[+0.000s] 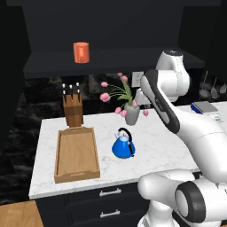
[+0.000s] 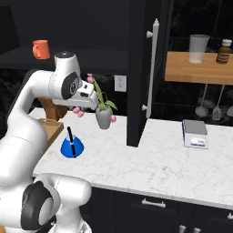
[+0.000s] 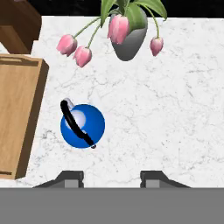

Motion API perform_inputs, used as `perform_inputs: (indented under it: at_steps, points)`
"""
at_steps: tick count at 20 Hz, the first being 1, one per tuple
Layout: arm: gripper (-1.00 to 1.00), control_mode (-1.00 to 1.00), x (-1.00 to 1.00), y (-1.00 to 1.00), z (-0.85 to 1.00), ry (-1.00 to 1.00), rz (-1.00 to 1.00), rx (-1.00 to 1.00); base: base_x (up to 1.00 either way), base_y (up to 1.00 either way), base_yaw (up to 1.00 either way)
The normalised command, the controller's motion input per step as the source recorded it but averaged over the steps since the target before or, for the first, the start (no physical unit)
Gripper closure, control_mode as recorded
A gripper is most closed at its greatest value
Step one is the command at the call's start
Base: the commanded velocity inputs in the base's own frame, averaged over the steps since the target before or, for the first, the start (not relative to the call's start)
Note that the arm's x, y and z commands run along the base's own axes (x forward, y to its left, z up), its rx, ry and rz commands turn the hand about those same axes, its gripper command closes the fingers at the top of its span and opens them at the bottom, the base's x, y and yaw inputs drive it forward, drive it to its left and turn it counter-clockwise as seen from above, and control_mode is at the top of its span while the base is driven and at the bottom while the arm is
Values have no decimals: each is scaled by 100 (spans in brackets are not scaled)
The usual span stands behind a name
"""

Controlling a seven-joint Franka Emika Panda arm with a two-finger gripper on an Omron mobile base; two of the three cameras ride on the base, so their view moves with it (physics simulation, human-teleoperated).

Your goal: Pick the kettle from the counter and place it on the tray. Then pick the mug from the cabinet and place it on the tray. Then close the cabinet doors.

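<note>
Your fingertips (image 3: 70, 177) stood apart with nothing between them, and the gripper (image 3: 111, 178) hung high above the counter (image 3: 175, 113), looking straight down. The kettle (image 3: 82, 126) sat on the marble below, off to the left of the line between the fingers, so you were not yet centred over it. Its black arched handle (image 3: 76, 124) ran diagonally across the top in the hand view, over the small light lid.

The kettle looked rigid and small, probably light (no way to tell whether it held water), and its blue cone sides sloped and seemed glossy, so a squeeze on the body would likely slip upward. The handle's arch was the better place: a pinch across the top of the bar, with the wrist turned so the fingers closed square to that diagonal.

Just beside the kettle lay the tray (image 1: 76, 155), bare, with the knife block (image 1: 73, 110) at its far end. The grey vase (image 1: 131, 114) of tulips stood behind the kettle, near enough to mind on the lift. The mug (image 1: 81, 52) waited on the shelf of the cabinet (image 1: 111, 26), whose door (image 2: 138, 73) stood open.
</note>
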Motion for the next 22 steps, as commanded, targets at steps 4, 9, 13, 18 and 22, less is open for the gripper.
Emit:
perform_inputs:
  at_steps: [4,9,13,18,22]
  points:
    - [-100,-100,-4,4,-63,1,0,-2,0,0,0]
    - [-100,-100,-13,20,-100,-2,5,0,0,0,0]
    - [-100,-100,0,9,-44,-1,3,0,0,0,0]
    - [-100,-100,3,13,-9,0,0,0,0,0,0]
    - [-100,-100,50,63,-38,3,2,0,0,0,0]
